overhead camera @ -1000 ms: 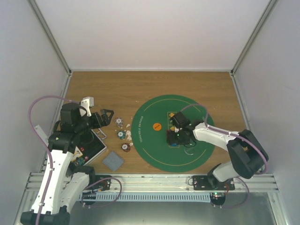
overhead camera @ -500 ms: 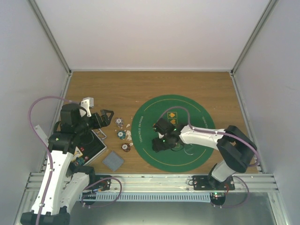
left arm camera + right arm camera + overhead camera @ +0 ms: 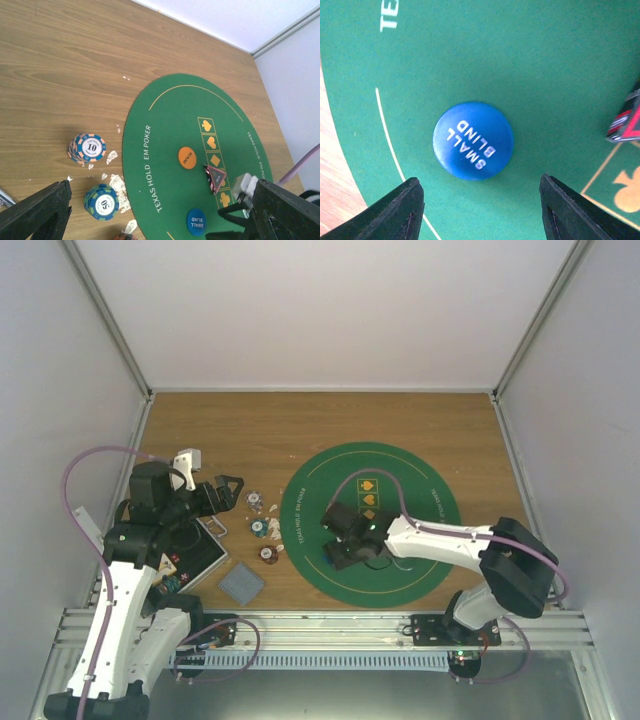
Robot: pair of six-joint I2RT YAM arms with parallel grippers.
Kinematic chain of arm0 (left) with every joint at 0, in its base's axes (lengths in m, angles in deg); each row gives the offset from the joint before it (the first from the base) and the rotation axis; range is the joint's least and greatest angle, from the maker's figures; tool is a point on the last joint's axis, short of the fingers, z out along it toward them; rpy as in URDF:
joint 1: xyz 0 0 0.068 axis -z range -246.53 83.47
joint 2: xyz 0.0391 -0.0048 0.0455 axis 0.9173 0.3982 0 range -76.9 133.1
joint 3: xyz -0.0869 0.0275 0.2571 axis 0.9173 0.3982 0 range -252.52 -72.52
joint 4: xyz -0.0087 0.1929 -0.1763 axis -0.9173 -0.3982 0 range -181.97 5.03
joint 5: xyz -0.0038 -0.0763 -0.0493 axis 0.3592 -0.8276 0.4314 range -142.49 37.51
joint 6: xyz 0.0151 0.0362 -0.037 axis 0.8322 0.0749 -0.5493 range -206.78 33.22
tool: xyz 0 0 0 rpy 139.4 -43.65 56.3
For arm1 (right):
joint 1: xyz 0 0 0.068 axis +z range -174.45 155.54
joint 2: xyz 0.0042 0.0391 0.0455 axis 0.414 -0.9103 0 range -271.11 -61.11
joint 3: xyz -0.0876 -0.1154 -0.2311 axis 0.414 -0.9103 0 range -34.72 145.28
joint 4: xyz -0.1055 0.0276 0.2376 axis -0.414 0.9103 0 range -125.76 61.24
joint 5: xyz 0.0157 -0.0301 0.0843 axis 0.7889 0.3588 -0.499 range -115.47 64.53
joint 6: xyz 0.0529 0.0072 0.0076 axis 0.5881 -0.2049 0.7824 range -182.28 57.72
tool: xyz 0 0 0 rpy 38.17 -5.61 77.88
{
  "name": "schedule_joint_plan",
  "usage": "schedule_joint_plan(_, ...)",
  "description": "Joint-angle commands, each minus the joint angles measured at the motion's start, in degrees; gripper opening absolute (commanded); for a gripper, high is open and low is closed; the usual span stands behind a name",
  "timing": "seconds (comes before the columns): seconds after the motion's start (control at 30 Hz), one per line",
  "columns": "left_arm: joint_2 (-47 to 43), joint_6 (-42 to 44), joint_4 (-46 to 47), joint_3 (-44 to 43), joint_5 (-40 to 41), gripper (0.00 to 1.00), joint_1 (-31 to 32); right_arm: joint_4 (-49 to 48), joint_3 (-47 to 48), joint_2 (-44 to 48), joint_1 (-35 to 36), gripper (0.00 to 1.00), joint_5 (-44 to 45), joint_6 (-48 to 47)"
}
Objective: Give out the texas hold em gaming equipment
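Camera above: my right gripper low over the round green felt mat
Left wrist: my left gripper gapes wide, empty, near striped-edge poker chips
Right wrist: jaws wide astride the flat blue plastic disc lying on the felt; probably light, stiff, slick, so I pinch across its rim

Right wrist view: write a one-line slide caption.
Open right pincer framing the blue SMALL BLIND disc on the green mat.

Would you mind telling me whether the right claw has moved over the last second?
Yes. The right claw has shifted left across the green mat, away from its printed suit symbols toward the mat's left edge, above the blue disc.
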State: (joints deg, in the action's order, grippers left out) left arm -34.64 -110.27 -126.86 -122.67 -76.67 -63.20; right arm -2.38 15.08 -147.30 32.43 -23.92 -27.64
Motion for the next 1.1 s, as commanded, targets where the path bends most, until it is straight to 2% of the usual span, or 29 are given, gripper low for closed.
schedule_joint_plan(0.0, -0.9, 0.5, 1.1, 0.4, -0.9, 0.99, -0.3, -0.8, -1.1, -2.4, 4.8, 0.64, 4.2, -1.3)
schedule_joint_plan(0.37, -0.7, 0.9, 0.5, -0.1, -0.1, 0.99, -0.3, -1.4, -3.6, -7.9, 5.8, 0.58, 6.7, 3.4)
schedule_joint_plan(0.73, -0.3, 0.6, 0.6, -0.8, 0.4, 0.99, -0.3, -5.3, 5.1, -18.3, 1.7, 0.47, 8.4, -2.0)
schedule_joint_plan(1.07, 0.0, 0.6, 0.3, -1.5, 0.5, 0.99, -0.3, -7.6, 10.5, -23.4, -2.3, 0.44, 8.6, -5.8)
